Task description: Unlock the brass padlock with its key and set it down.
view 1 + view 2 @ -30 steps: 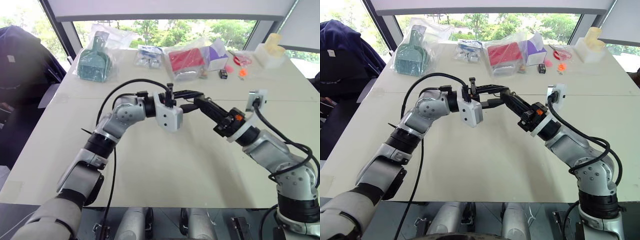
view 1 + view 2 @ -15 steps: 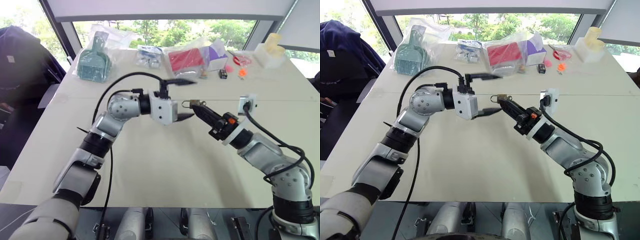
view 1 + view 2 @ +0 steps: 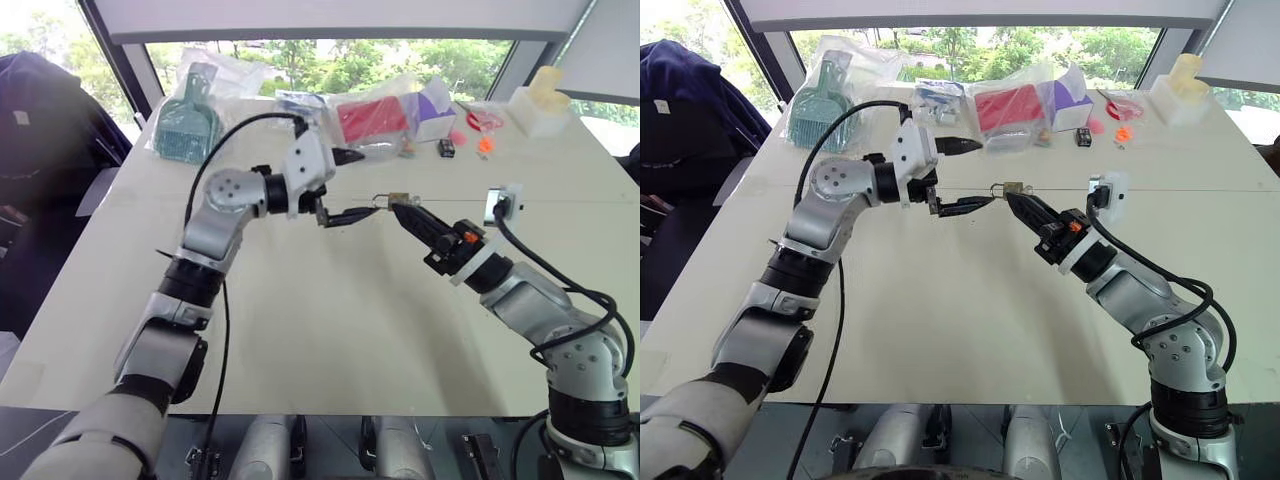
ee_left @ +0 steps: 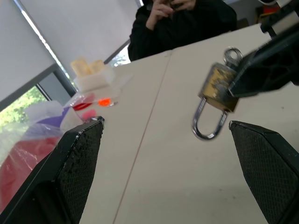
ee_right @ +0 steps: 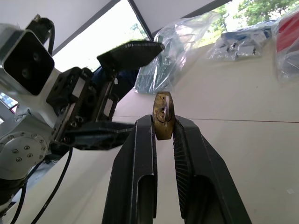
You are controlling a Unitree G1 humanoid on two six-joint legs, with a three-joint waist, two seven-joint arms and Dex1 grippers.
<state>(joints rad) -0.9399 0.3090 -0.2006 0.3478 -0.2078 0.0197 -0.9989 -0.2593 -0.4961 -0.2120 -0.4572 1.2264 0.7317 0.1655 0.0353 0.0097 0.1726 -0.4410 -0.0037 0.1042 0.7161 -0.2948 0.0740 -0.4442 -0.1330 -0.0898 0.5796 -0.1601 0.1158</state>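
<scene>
Fingers (image 5: 142,154) of the right gripper (image 5: 163,128) are pinched on the brass padlock (image 5: 163,122), its body squeezed between their tips and held up above the white table (image 3: 330,330). The left gripper (image 3: 338,184) stands just beside the padlock with its two black fingers (image 4: 79,154) spread wide and nothing between them; one finger reaches above the padlock's level, the other points at it from just short of contact.

From the left wrist, the padlock shows side-on: its silvery shackle (image 4: 205,123) hangs as a closed loop below the brass body, and a small ring (image 4: 232,55) sticks out of the body's opposite end. The right wrist camera shows instead the brass body edge-on between the finger pads, with the open left gripper behind it. Also in the left wrist view is a person in dark clothing (image 4: 187,23) seated beyond the padlock at the table's far side.

Seen from the head, the right arm rises from the table's near edge toward the padlock, forearm angled up. The left arm bends at the elbow, its wrist turned toward the padlock. Beyond the padlock lie a red bagged pack (image 3: 372,120) and a green item in plastic (image 3: 187,125).
</scene>
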